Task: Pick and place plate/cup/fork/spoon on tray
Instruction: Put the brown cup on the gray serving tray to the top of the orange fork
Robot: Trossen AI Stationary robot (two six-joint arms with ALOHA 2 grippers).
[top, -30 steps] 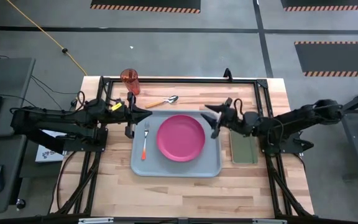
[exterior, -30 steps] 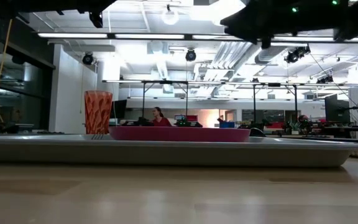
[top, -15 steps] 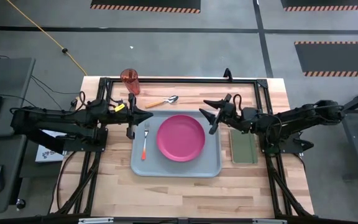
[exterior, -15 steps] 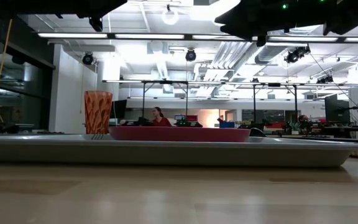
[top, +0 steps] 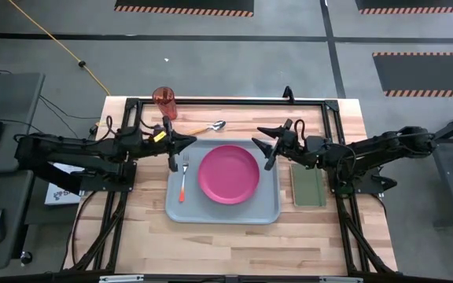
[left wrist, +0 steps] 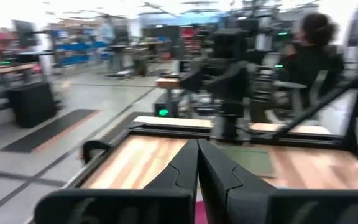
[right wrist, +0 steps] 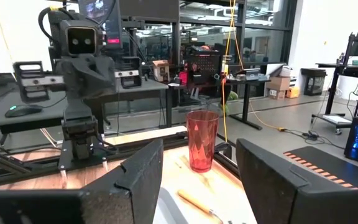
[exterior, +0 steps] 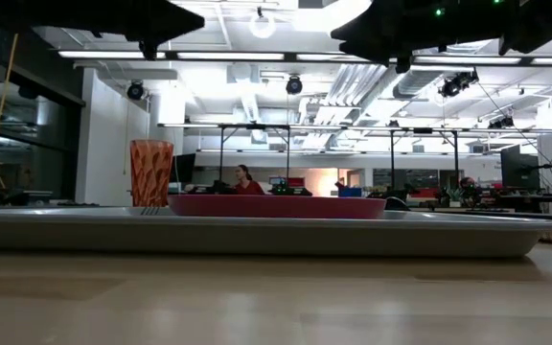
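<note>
The cup [top: 163, 102] stands upright at the far left corner of the table, well apart from the tray [top: 175, 208] and not yet on it; in the right wrist view it shows framed between that arm's spread fingers [right wrist: 145, 171]. The right gripper [top: 267, 145] hovers empty and wide apart over the tray's far right corner, just beside the plate [top: 229, 174], pointing toward the cup and the spoon [top: 206, 127]. The left gripper [top: 187, 142] is clenched on nothing, its fingers [left wrist: 197, 165] pressed together, held above the tray's far left edge near the fork [top: 183, 179]. Plate and fork already lie inside the tray; the spoon rests on the bare wood just beyond the tray's far rim, and a dark-green pad [top: 307, 189] lies to the tray's right. The step in hand looks like choosing the next piece, spoon or cup. Taking the cup would need only a short move of the left arm with the jaws opened wide to straddle it; the spoon calls for a low, flat pinch.
</note>
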